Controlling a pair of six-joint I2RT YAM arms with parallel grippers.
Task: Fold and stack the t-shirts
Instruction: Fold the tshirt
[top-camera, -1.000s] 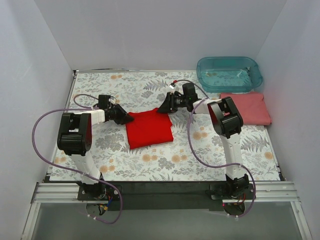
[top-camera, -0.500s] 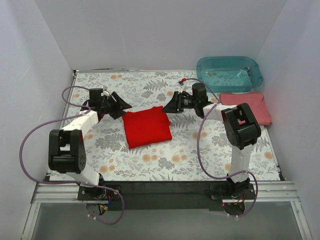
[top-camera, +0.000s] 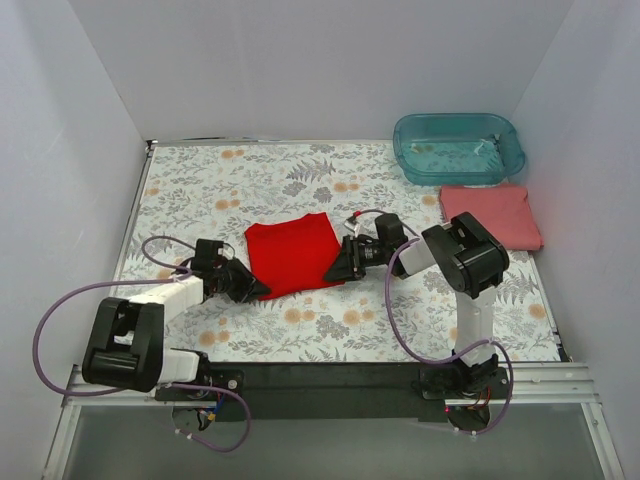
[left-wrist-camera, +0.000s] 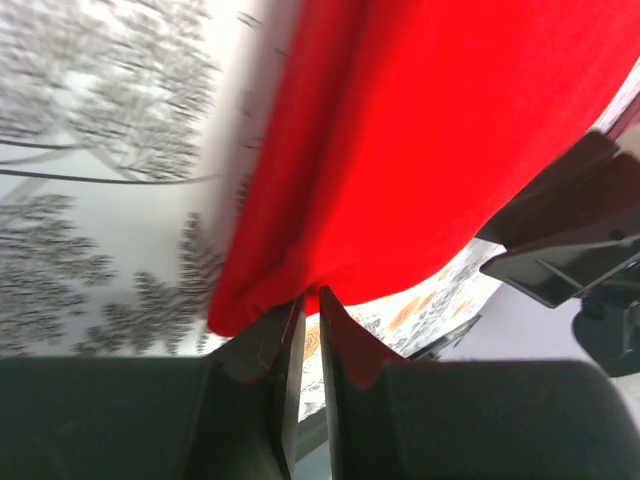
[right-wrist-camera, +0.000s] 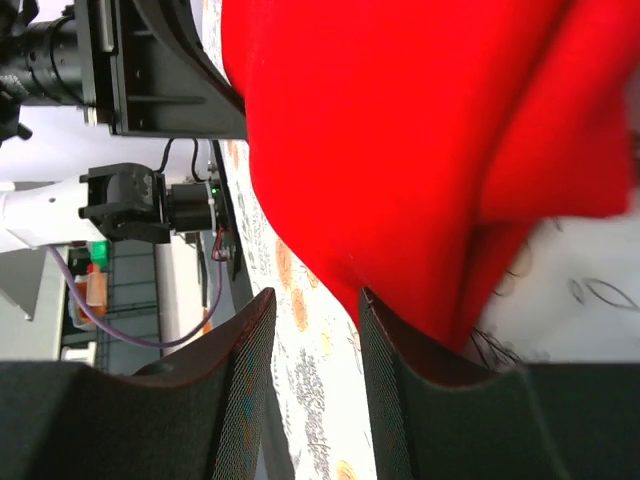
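The bright red t-shirt (top-camera: 292, 255) lies folded flat on the floral table. My left gripper (top-camera: 258, 289) sits at its near left corner. In the left wrist view my left gripper (left-wrist-camera: 310, 292) has its jaws almost together, just over the red t-shirt (left-wrist-camera: 420, 130) at its edge. My right gripper (top-camera: 335, 272) is at the near right corner. In the right wrist view my right gripper (right-wrist-camera: 315, 295) stands open, one finger (right-wrist-camera: 400, 350) against the red t-shirt (right-wrist-camera: 400, 130) and bare table in the gap. The salmon-pink t-shirt (top-camera: 490, 215) lies folded at the far right.
A translucent teal tub (top-camera: 458, 147) stands at the back right, just behind the pink shirt. White walls close in the table (top-camera: 200, 180) on three sides. Purple cables loop beside both arms.
Both arms have come back from the shirt's far corners to its near corners. The left gripper stayed almost closed on the way.
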